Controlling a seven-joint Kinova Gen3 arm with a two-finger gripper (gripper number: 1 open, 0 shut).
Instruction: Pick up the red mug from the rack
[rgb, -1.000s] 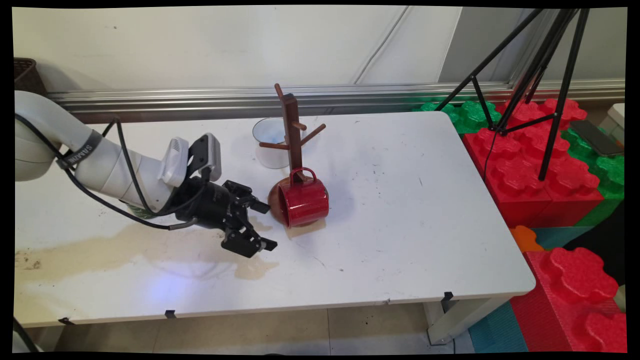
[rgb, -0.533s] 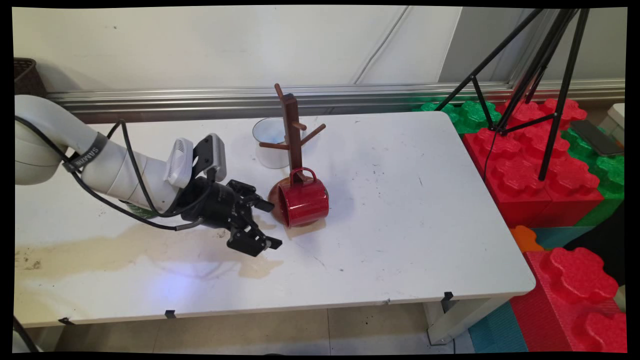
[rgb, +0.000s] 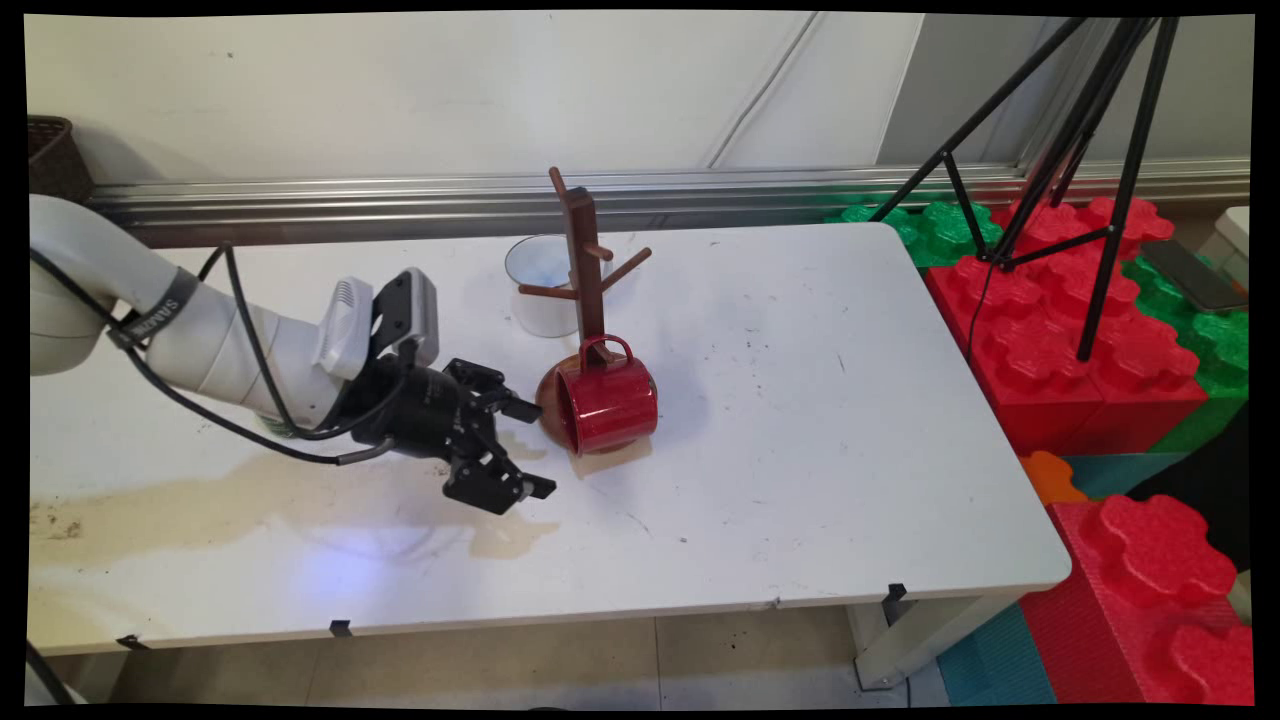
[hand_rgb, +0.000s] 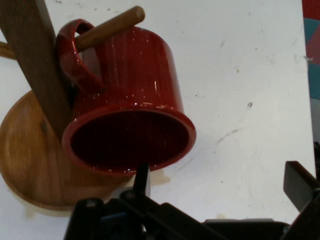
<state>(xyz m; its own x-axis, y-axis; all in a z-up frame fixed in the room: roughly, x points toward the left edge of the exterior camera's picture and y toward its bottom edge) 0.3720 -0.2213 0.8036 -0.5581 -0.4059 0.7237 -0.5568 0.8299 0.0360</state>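
Observation:
A red mug (rgb: 607, 402) hangs by its handle from a peg of the wooden mug tree (rgb: 583, 262), above the tree's round base (hand_rgb: 35, 165). Its mouth (hand_rgb: 129, 141) faces my gripper. In the hand view a peg (hand_rgb: 112, 26) seems to pass through the mug's handle (hand_rgb: 69, 55). My gripper (rgb: 540, 449) hovers low over the table just left of the mug, open and holding nothing. In the hand view my gripper (hand_rgb: 220, 182) has one fingertip (hand_rgb: 141, 176) just short of the mug's rim.
A white cup (rgb: 538, 285) stands behind the mug tree. A brown spill stain (rgb: 200, 500) spreads over the table's near left. Past the table's right edge are red and green foam blocks (rgb: 1080, 340) and a black tripod (rgb: 1085, 170).
My gripper went a little right toward the mug, then drew back slightly left. It stayed open. The mug and the tree have not moved.

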